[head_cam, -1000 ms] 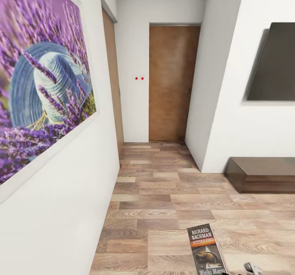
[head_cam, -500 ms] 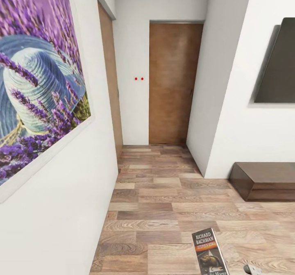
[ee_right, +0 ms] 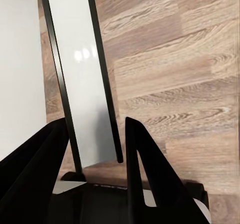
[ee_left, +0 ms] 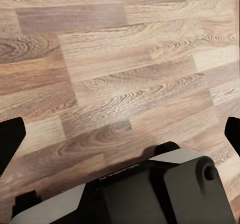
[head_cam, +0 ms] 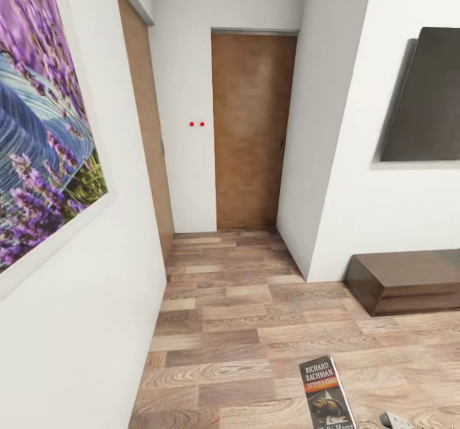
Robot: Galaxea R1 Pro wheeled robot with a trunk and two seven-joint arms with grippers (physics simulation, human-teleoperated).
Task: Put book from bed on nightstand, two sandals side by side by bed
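The book (head_cam: 326,392), a dark paperback with "Richard Bachman" in white and an orange band, stands up at the lower right of the head view above the floor. In the right wrist view my right gripper (ee_right: 95,126) is shut on the book (ee_right: 82,78), whose thin edge and pale glossy face run out between the two black fingers. My left gripper (ee_left: 120,129) is open, its fingertips far apart over bare wood planks, with nothing between them. The bed, the nightstand and the sandals are out of view.
A white wall with a large lavender painting (head_cam: 38,160) runs close on the left. A closed wooden door (head_cam: 252,128) ends the short passage ahead. On the right are a black wall screen (head_cam: 425,96) and a long low dark bench (head_cam: 409,279). Wood-plank floor (head_cam: 236,314) lies between.
The camera has moved forward and turned: painting, door and bench have slid left in the picture. The book stays in my right gripper at the same spot.
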